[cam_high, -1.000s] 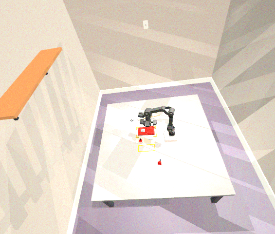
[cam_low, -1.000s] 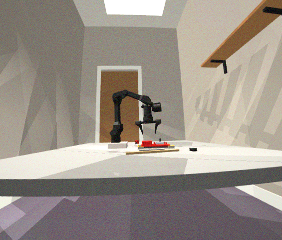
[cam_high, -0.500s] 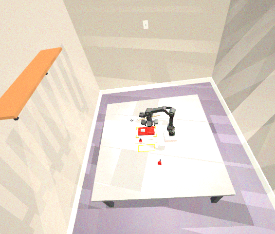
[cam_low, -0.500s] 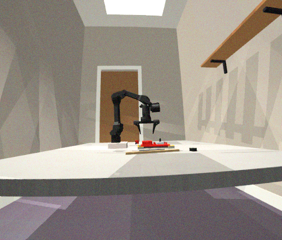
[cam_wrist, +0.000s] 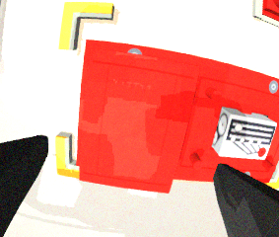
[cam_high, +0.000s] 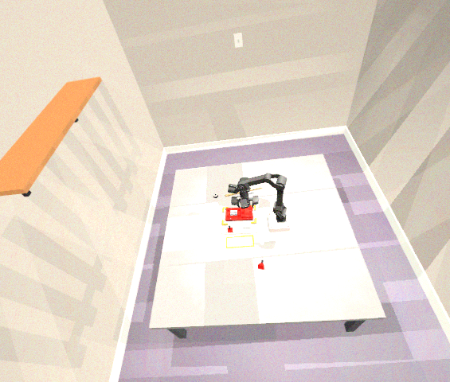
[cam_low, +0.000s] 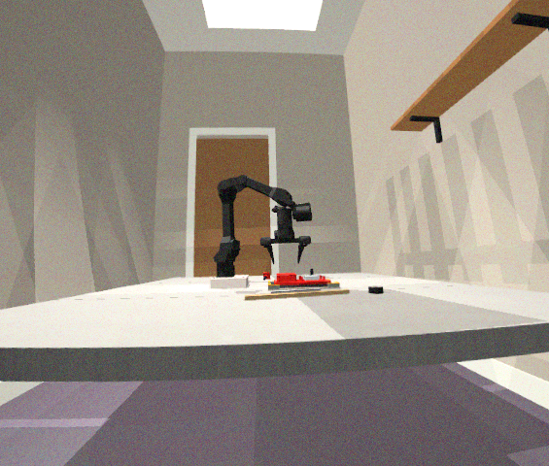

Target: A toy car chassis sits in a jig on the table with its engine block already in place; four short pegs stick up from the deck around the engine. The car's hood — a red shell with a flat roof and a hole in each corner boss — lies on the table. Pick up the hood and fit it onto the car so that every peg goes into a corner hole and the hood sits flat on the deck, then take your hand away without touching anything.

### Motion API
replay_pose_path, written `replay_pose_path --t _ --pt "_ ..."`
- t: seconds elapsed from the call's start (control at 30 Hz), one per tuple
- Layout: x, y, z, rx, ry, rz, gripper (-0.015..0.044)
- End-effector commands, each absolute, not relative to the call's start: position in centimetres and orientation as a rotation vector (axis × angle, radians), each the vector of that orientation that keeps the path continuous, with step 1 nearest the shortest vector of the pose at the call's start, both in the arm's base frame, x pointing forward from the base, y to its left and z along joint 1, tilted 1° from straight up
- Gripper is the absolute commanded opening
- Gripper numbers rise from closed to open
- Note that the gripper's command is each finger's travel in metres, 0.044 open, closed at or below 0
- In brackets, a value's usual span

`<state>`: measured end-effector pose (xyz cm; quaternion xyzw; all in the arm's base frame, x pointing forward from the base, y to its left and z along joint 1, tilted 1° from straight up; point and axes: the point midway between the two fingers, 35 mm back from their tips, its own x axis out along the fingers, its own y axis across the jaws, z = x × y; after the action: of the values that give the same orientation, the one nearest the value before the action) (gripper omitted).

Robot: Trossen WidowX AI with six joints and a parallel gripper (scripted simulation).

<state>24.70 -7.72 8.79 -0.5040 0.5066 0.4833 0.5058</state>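
Observation:
The red chassis (cam_high: pixel 239 218) (cam_low: pixel 309 282) (cam_wrist: pixel 188 170) sits between the jig's yellow corners (cam_high: pixel 225 223) (cam_wrist: pixel 87 9). The pale engine block (cam_high: pixel 233 212) (cam_low: pixel 311 277) (cam_wrist: pixel 247 135) is on its deck, with short red pegs (cam_wrist: pixel 210 93) around it. A raised, flat-topped red block (cam_high: pixel 246 212) (cam_low: pixel 286 277) (cam_wrist: pixel 129 123) covers the other end; I cannot tell whether it is a separate piece. I cannot make out the hood for certain. My gripper (cam_high: pixel 244 206) (cam_low: pixel 286 262) (cam_wrist: pixel 133 160) is open and empty, pointing down above the chassis.
Small red pieces with dark tops (cam_high: pixel 229 229) (cam_high: pixel 261 266) and a yellow outline (cam_high: pixel 240 247) are on the near side. A wooden stick (cam_high: pixel 256 189) (cam_low: pixel 296 295) and a black puck (cam_high: pixel 215 196) (cam_low: pixel 375 289) lie beyond the jig. A white block (cam_high: pixel 279 227) (cam_low: pixel 228 282) is by the arm base.

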Motion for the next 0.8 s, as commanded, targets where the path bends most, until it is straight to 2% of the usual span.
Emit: replay_pose_path --t 0.0,0.77 --pt "24.7 -7.7 8.4 -1.215 1.219 1.172 0.0440" --pt "24.7 -7.6 6.2 -1.214 1.219 1.172 0.0440"
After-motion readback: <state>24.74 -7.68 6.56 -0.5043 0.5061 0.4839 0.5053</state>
